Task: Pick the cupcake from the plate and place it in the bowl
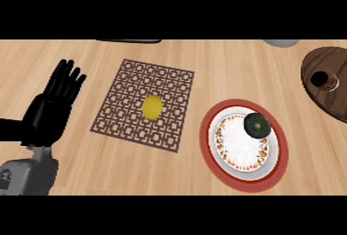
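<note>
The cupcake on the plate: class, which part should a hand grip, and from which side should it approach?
Grip the cupcake round its sides, coming from above. It sits upright near the plate's far right edge, showing its round dark top, with open space around it. Only the left hand shows, open at the left edge, so the approach is a judgement.

No legible text, label, brand or number anywhere, as far as this steep view allows.
</note>
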`<state>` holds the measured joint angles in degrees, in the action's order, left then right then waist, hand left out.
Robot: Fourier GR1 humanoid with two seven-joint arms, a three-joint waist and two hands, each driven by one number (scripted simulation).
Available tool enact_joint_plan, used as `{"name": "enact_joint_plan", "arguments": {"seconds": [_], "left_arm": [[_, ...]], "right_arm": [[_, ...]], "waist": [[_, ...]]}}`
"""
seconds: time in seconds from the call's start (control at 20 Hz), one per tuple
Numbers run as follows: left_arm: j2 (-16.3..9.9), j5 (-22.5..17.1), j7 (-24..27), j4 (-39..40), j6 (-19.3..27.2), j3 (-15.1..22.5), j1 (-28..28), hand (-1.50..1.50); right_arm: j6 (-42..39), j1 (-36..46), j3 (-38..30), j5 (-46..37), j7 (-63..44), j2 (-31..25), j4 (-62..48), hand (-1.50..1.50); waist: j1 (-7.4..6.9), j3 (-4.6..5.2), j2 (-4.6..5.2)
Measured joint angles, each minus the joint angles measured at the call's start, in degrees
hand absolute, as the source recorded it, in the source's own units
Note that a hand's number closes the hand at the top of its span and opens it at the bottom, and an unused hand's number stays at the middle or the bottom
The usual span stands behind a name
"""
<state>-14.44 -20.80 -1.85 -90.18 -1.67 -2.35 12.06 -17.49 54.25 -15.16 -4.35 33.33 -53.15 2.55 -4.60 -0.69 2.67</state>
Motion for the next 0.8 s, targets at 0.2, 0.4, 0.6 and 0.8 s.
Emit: {"name": "enact_joint_plan", "arguments": {"seconds": [0.2, 0.4, 0.6, 0.8], "left_arm": [[-0.2, -0.1, 0.3, 0.0, -0.3, -0.3, -0.4, 0.0], [-0.6, -0.5, 0.2, -0.1, -0.6, -0.9, -0.9, 0.0], [-0.3, -0.5, 0.4, -0.5, -0.4, -0.9, -1.4, 0.0], [-0.4, -0.6, 0.4, -0.3, -0.4, -1.2, -1.5, 0.0]], "right_arm": [[-2.7, -2.1, -2.0, 1.9, -0.4, -3.7, -1.2, -1.5], [-6.1, -4.9, -3.0, 2.9, 0.2, -6.8, -1.7, -1.5], [-9.1, -8.3, -3.3, 3.3, 1.7, -8.8, -1.8, -1.5], [-11.0, -10.6, -3.4, 3.4, 1.3, -10.4, -1.3, -1.5]], "waist": [[0.22, -0.09, 0.11], [0.61, -0.22, 0.12], [1.01, -0.36, 0.04], [1.24, -0.41, -0.01]]}}
